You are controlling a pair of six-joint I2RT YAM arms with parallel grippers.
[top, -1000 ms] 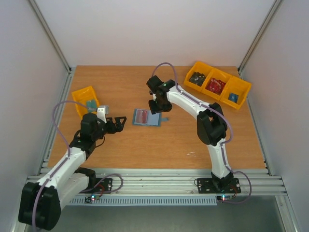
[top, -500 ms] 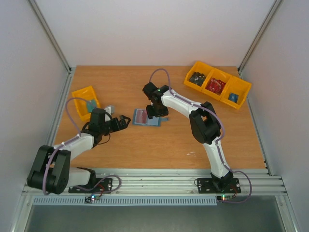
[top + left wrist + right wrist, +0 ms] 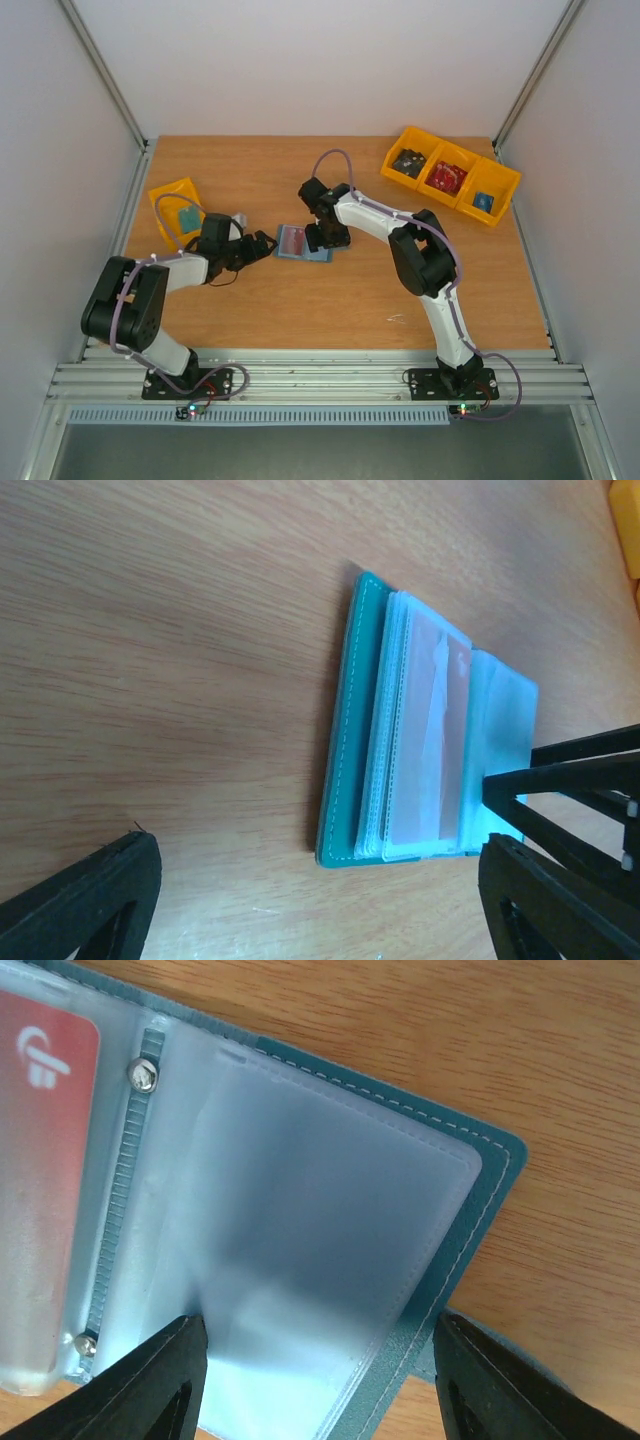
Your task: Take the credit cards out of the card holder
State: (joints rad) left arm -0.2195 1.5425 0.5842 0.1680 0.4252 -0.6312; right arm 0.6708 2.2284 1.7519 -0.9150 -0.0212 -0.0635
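While the left hand (image 3: 264, 243) sits low over the bench (image 3: 300, 300) with its fingers spread wide, just left of the card holder (image 3: 300, 245), the right hand (image 3: 327, 238) stands fingers apart over the holder's right clear sleeve (image 3: 320, 1210); the holder lies open and flat, a red card (image 3: 428, 740) still sleeved inside

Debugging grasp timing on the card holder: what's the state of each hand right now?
Left hand: open, empty, card holder ahead of it.
Right hand: open, fingers spread over the card holder's clear sleeve, no grip visible.
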